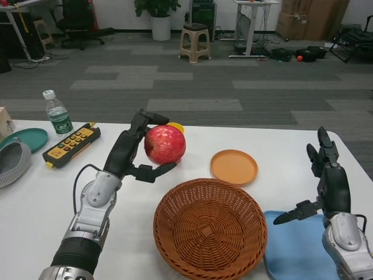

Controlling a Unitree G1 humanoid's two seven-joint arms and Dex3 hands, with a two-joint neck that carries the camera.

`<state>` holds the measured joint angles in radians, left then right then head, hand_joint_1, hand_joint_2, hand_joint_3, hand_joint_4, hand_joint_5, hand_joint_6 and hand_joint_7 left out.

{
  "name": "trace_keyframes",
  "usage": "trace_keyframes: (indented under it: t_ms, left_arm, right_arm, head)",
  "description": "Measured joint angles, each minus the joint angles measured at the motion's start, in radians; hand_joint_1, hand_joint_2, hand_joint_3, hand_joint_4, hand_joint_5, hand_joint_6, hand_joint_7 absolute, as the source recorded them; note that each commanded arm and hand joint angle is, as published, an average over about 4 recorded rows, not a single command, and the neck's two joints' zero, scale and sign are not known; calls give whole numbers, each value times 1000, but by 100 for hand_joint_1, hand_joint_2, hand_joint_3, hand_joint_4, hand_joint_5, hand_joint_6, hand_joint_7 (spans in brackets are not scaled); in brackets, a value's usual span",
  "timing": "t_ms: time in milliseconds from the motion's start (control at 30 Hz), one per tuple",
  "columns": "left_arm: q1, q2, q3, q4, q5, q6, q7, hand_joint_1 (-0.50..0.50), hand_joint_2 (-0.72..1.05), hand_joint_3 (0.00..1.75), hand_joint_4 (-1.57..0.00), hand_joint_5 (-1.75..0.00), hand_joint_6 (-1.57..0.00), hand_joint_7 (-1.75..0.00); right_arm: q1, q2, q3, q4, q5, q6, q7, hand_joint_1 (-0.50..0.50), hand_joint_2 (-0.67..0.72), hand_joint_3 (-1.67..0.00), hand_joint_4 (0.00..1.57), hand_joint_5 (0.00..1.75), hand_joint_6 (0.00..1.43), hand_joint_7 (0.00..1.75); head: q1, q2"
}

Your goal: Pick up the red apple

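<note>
Gripping apple (165, 144): left robot hand (133, 153) wraps it at surface's (46, 198) 11 o'clock; lift unconfirmed. Right robot hand (326, 175) spread, idle.

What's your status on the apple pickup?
Left hand grips red apple, lift unconfirmed. Right hand open, idle above blue tray. Wicker basket close in front.

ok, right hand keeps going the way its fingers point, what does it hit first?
Nothing, as far as the picture shows. The right hand points up and away over bare white table toward the far edge; the orange plate sits off to its left. Depth is unclear.
</note>
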<state>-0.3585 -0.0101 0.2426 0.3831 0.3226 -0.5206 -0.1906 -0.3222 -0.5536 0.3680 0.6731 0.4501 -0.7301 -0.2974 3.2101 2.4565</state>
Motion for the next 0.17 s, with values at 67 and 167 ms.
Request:
trace_keyframes:
  t_ms: [67, 167]
  left_arm:
    - [0, 0, 0, 0, 0, 0, 0, -50, 69, 87, -26, -175, -115, -161]
    - [1, 0, 0, 0, 0, 0, 0, -50, 69, 87, -26, -175, -115, -161]
  right_arm:
    - [0, 0, -1, -1, 0, 0, 0, -29, 41, 0, 23, 0, 0, 0]
    - [0, 0, -2, -1, 0, 0, 0, -29, 41, 0, 23, 0, 0, 0]
  head:
    - [-4, 0]
    - [-5, 0]
